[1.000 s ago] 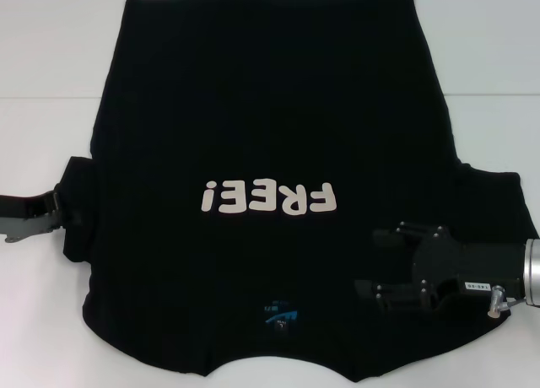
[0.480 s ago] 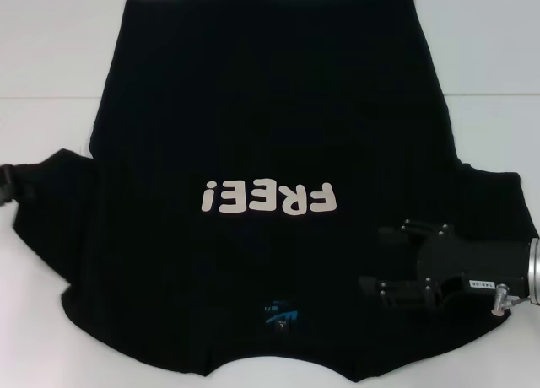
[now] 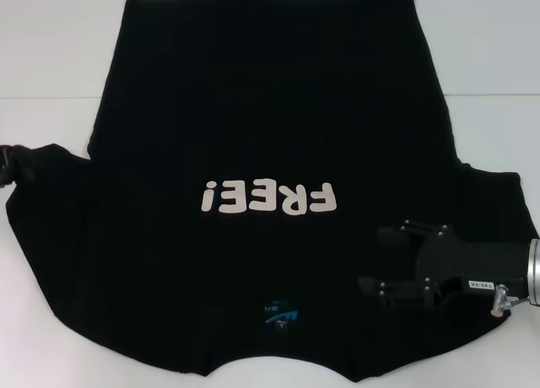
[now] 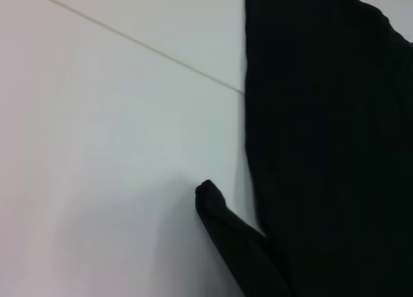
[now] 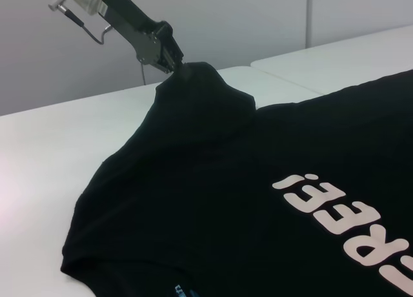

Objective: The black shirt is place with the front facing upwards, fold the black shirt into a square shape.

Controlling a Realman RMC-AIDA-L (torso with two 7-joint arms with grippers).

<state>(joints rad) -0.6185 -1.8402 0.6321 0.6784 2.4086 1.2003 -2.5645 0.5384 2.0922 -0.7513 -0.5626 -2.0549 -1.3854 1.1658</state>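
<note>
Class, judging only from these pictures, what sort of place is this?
Probably a robot test lab: a plain white table, a bare grey wall, and the left gripper lifting the black cloth T-shirt's sleeve.

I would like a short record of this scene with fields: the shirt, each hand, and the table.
shirt: black shirt lies front up on the table, white letters "FREE!" showing, blue neck label near the robot
left hand: left hand shut on the tip of the shirt's sleeve, lifting it off the table at the robot's left edge
right hand: right hand over the shirt's other shoulder area, fingers apart, holding nothing
table: white table, a seam line across it
</note>
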